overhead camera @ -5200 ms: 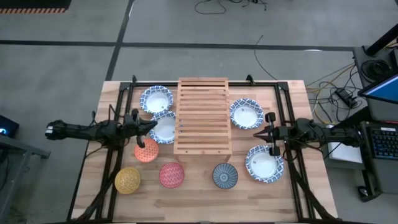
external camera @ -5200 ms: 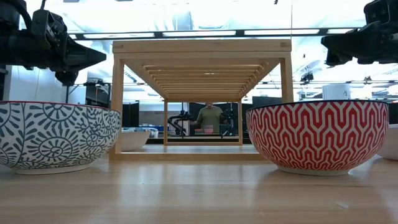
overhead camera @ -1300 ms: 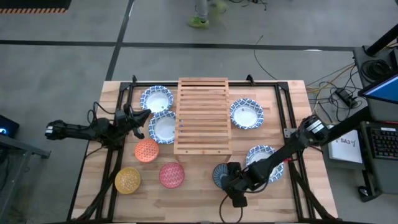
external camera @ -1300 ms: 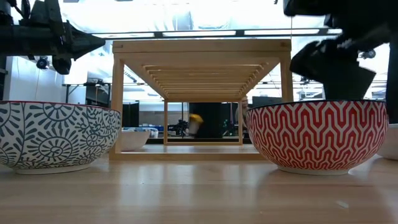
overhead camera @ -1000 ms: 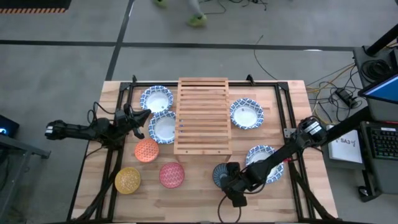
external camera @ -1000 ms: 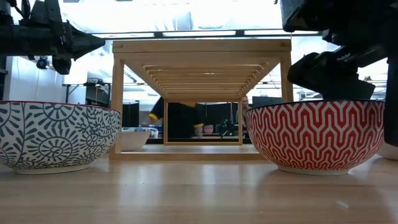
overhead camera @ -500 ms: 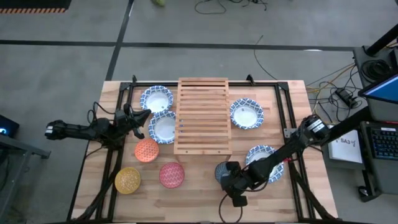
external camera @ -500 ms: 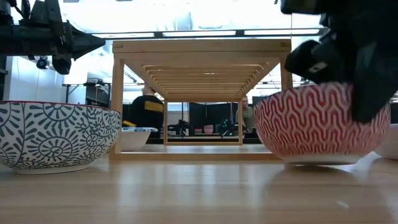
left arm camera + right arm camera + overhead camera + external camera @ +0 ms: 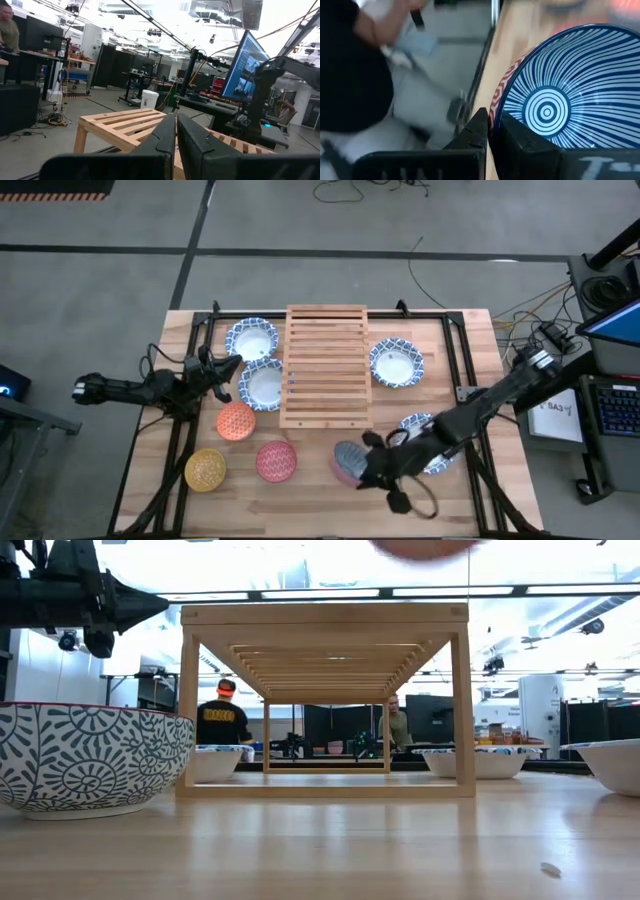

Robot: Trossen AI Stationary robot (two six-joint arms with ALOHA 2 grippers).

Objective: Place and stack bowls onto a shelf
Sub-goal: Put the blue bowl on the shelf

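Observation:
The light slatted shelf (image 9: 325, 365) stands mid-table, also in the low view (image 9: 325, 690). My right gripper (image 9: 372, 464) is shut on the blue-grey bowl (image 9: 347, 461), whose outside is red zigzag. Only a blur of that bowl (image 9: 425, 548) shows at the low view's top edge. The orange bowl (image 9: 236, 422), yellow bowl (image 9: 205, 470) and red bowl (image 9: 277, 460) rest on the table left of the blue-grey bowl. Wide blue-rimmed bowls (image 9: 251, 338), (image 9: 263, 385), (image 9: 396, 363) sit beside the shelf. My left gripper (image 9: 238, 363) hovers shut above the left ones. My right gripper holds the blue-grey bowl by its rim (image 9: 496, 107), one finger (image 9: 517, 137) inside the bowl and the other (image 9: 479, 131) on the red outside. It reaches in from the table's right. The bowl is lifted clear of the table and tipped, its opening toward the gripper.
A fourth wide bowl (image 9: 425, 442) lies on the table under my right arm. The shelf's slatted top carries no bowls. Bare tabletop (image 9: 330, 505) runs along the near edge. People stand in the room beyond the far edge (image 9: 222, 720).
My right gripper, shut on the blue-grey bowl's rim, has risen and moved far toward the table's left and near edge. The bowl has tipped, left the table and climbed out of the low view's top. The left arm has risen slightly.

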